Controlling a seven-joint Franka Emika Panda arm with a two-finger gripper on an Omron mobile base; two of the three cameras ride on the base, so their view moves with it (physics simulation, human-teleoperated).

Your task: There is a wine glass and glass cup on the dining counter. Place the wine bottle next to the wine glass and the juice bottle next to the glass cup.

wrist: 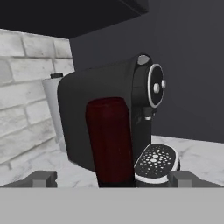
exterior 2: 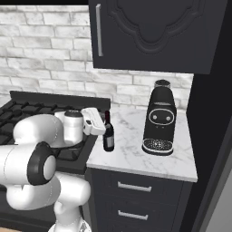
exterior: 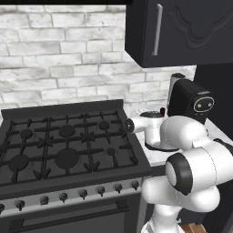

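End effector (wrist: pixel 111 178) (fingers spread) straddles wine bottle (exterior 2: pixel 108 132)

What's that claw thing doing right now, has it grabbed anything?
Gripper: jaws open, one on each side of the wine bottle, holding nothing yet.

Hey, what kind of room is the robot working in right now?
It looks like a home kitchen. A black gas stove stands against a white brick wall, a black coffee machine sits on a small marble worktop, and dark cabinets hang above.
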